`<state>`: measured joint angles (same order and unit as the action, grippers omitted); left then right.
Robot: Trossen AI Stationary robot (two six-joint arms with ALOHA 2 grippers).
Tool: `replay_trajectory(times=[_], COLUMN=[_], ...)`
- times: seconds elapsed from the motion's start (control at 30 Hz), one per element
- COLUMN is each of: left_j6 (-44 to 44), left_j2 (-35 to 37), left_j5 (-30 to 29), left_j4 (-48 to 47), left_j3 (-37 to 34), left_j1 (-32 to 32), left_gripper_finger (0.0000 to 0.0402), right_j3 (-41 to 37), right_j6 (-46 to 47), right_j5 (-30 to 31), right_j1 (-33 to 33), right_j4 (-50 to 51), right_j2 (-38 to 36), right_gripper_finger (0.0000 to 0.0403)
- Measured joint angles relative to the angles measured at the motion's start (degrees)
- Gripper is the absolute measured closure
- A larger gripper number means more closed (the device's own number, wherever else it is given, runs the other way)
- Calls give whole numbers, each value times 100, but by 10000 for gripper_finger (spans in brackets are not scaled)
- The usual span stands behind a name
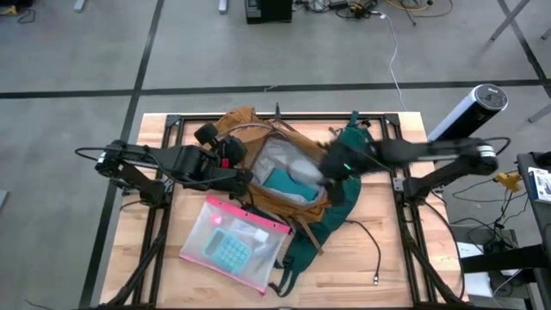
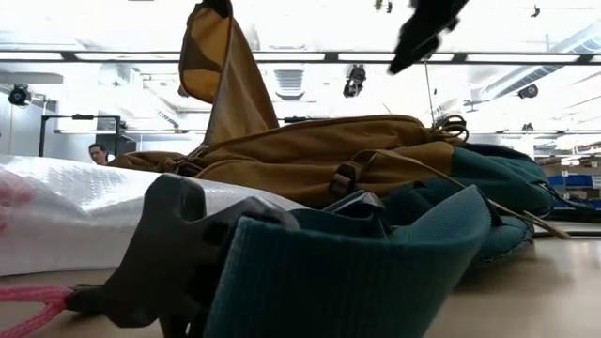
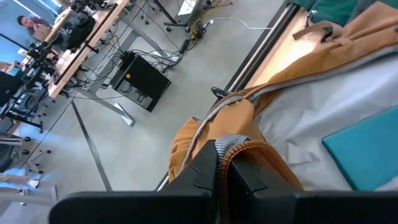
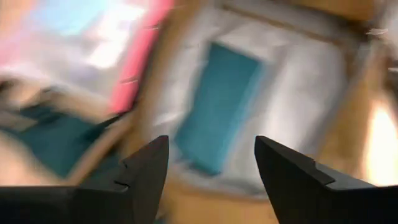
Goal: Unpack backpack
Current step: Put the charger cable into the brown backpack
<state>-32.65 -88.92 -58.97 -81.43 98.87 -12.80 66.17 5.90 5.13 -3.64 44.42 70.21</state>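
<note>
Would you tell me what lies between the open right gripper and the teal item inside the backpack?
Nothing: in the right wrist view the right gripper looks past open fingers straight at the teal item on the grey lining of the backpack.

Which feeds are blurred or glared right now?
Right wrist view: heavily motion-smeared, only the right gripper sharp. High view: right arm streaked over the backpack. Low view: bright ceiling lights, near strap out of focus. Left wrist view: clear.
</note>
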Motion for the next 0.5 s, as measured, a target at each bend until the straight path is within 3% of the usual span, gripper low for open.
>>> replay_trajectory(times=[0.13, 0.23, 0.4, 0.5], left_j6=[4, 75, 228, 230], left_j2=[-17, -45, -63, -63], left_j5=[-17, -36, -47, -47], left_j4=[103, 234, 422, 472], left_j3=[-2, -2, -2, -4], left_j1=[3, 2, 2, 0], left_gripper_finger=[402, 402, 402, 402], right_j3=[-716, -1455, -2618, -3058], right_j6=[987, 1950, 3576, 4737], right_j5=[159, 635, 1590, 1711], right_j1=[-1196, -2188, -3655, -4131], right_j4=[-98, -456, -911, -648], right_j2=[-724, -1018, -1070, -1009], right_gripper_finger=[203, 213, 220, 218])
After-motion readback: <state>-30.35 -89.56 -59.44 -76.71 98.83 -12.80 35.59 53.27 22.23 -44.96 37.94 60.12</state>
